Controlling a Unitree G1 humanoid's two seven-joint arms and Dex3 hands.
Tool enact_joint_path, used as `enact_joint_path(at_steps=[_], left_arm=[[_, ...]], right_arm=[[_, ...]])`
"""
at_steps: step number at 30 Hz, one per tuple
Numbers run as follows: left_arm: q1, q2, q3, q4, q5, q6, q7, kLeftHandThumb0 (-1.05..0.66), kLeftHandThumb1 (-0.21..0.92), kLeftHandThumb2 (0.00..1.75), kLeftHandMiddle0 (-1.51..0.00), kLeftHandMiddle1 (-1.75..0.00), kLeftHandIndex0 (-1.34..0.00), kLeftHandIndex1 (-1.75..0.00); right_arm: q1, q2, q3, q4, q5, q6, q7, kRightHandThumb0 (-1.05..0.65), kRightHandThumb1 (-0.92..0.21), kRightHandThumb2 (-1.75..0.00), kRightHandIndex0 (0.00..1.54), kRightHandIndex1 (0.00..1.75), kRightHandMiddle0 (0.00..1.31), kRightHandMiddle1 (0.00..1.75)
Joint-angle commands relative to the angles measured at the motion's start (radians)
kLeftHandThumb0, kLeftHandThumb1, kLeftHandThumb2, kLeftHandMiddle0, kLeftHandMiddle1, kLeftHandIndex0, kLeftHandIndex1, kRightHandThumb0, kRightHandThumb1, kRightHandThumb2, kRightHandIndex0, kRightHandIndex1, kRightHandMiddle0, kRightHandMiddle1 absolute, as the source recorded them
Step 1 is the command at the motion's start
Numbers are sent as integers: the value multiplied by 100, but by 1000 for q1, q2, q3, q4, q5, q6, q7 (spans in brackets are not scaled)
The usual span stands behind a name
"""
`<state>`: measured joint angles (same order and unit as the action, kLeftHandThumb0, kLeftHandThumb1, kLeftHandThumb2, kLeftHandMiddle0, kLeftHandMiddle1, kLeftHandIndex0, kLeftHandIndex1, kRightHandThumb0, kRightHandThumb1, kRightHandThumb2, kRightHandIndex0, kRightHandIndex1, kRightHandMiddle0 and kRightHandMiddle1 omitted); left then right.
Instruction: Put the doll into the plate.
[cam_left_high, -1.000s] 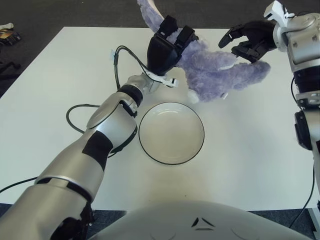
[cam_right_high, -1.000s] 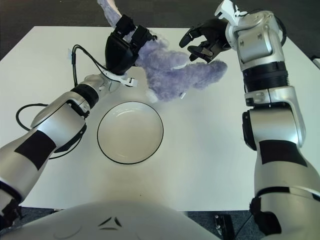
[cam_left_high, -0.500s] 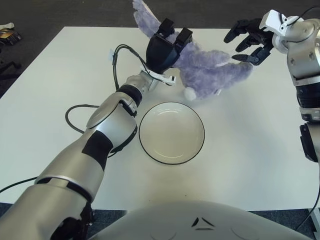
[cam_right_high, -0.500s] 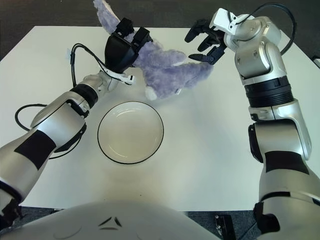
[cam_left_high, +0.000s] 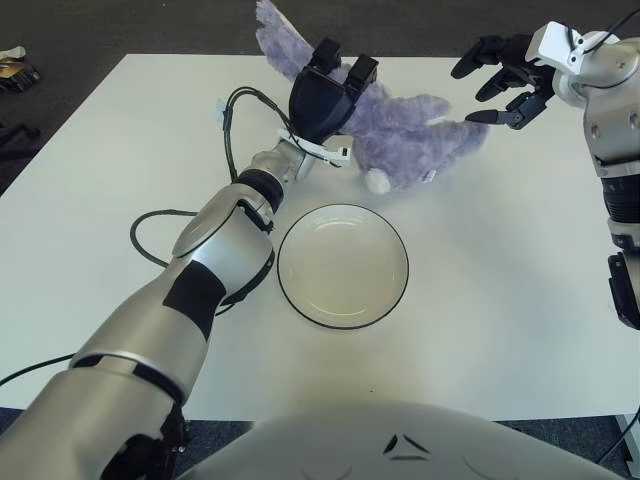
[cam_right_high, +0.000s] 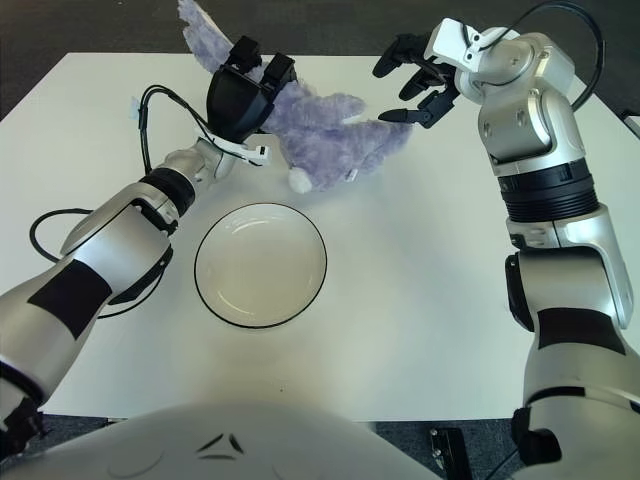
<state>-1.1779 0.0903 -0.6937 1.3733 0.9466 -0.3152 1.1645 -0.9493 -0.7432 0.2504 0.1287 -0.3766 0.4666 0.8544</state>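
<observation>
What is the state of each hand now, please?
Left hand: closed on the purple doll.
Right hand: open, fingers spread, holding nothing, beside the doll's far end.

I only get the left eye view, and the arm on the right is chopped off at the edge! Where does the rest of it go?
Observer: The right eye view shows the whole right arm. It climbs from the bottom edge to the right hand, whose fingers are spread by the doll's end.
Operator: Is a wire stuck on it?
Observer: Yes, a black cable arcs from behind the wrist round to the forearm.
Operator: Does the table stop there?
Observer: Just past the arm. The table's right edge shows, with dark floor beyond it, well away from the left hand gripping the doll.
</observation>
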Motion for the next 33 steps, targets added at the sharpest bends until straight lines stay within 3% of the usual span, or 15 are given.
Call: enact_joint_path(at_steps=[1,11,14,15,18,20,21,24,26,29,33], left_arm=[[-19,5,16,0,-21,5,-23,49,25,139,-66,-175,-92,-175],[-21,0,28,-1,-31,15,-40,49,26,138,-65,-175,-92,-175],[-23,-1,29,-1,-31,19,-38,49,26,138,-65,-175,-91,-175],[-23,-1,29,-1,-30,20,-37,49,26,138,-65,-175,-91,-175],[-24,-2,29,-1,-30,23,-35,49,26,138,-65,-175,-91,-175],[-24,-2,30,-1,-30,24,-35,49,26,138,-65,-175,-90,-175],[-25,-4,30,-1,-31,25,-34,49,26,138,-65,-175,-90,-175],[-29,-8,31,-3,-31,27,-21,49,26,138,-65,-175,-90,-175],[-32,-9,30,-4,-29,29,-10,49,26,137,-64,-175,-89,-175],[-34,-11,28,-5,-27,34,-2,48,27,137,-64,-175,-89,-175],[-38,-16,26,-5,-25,40,6,48,27,137,-64,-175,-90,-175]], right_arm=[[25,-24,-10,-46,-9,-13,-3,-46,-33,-97,22,58,0,83],[66,-34,-8,-144,0,14,19,-43,-30,-101,25,58,0,82],[73,-49,6,-171,-12,-9,33,-51,-33,-96,25,58,0,78],[75,-53,11,-178,-18,-17,35,-64,-41,-85,24,63,0,74],[84,-63,25,-207,-38,-41,37,-72,-47,-76,23,68,0,70],[90,-68,31,-222,-49,-54,36,-78,-52,-68,19,92,0,68],[106,-67,40,-259,-63,-49,37,-79,-53,-67,19,95,0,68],[121,-72,61,-291,-97,-90,33,-64,-40,-82,16,107,0,73],[124,-72,67,-288,-115,-115,23,-64,-38,-84,13,130,0,79],[132,-64,60,-272,-120,-163,-3,-75,-45,-77,11,155,0,88],[129,-47,58,-178,-93,-292,-36,-92,-59,-57,8,166,0,88]])
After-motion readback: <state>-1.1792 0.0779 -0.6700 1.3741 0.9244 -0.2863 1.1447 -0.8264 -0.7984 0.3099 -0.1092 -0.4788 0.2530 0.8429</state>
